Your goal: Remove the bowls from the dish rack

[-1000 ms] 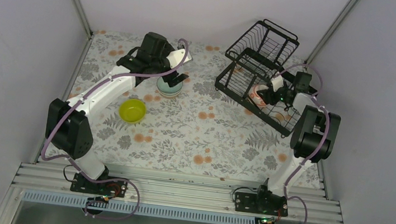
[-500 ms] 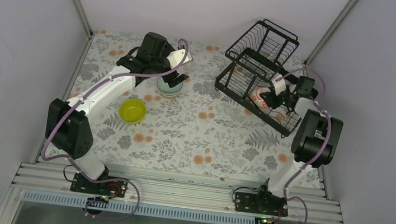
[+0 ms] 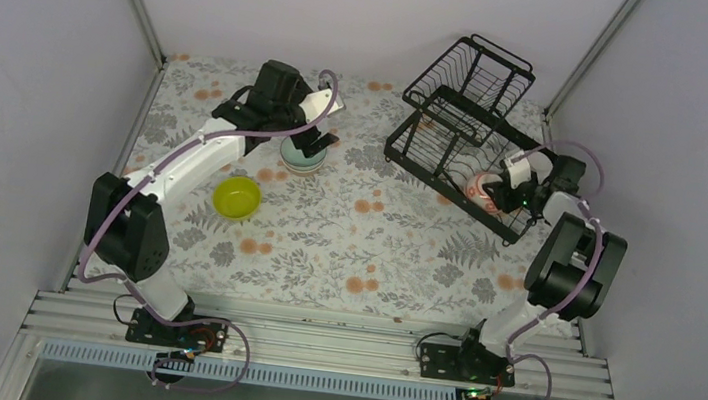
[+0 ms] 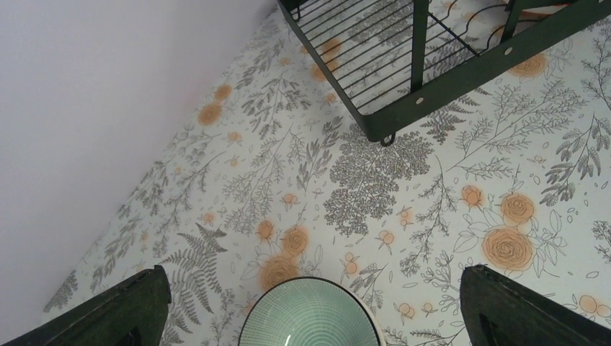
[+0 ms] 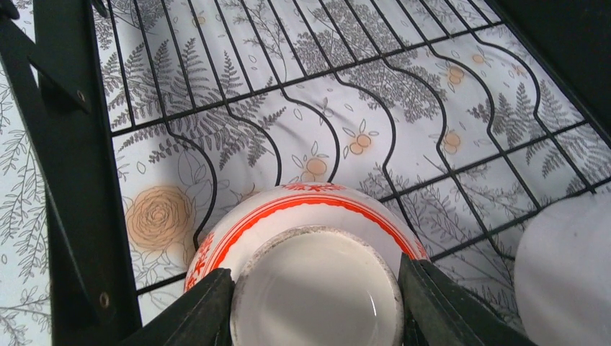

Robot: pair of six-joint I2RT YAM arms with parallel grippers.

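Observation:
The black wire dish rack (image 3: 464,112) stands at the back right. My right gripper (image 3: 495,190) is inside its lower tray, shut on the foot ring of the upside-down white bowl with red-orange pattern (image 5: 310,216); both fingers (image 5: 196,311) press the ring. A plain white bowl (image 5: 569,277) lies beside it in the tray. My left gripper (image 3: 307,144) is open above the pale mint-green bowl (image 4: 310,317), which rests on another bowl between its fingers. The lime-yellow bowl (image 3: 237,197) sits on the table to the near left.
The rack's near corner and rail (image 4: 432,79) lie to the right of the mint bowl. The rack's side frame (image 5: 79,180) stands just left of the held bowl. Grey walls close in the floral table (image 3: 354,250) on three sides.
My right gripper has moved right and nearer along the rack's lower tray with the red-patterned bowl in it. The left arm and the bowls on the table have stayed put.

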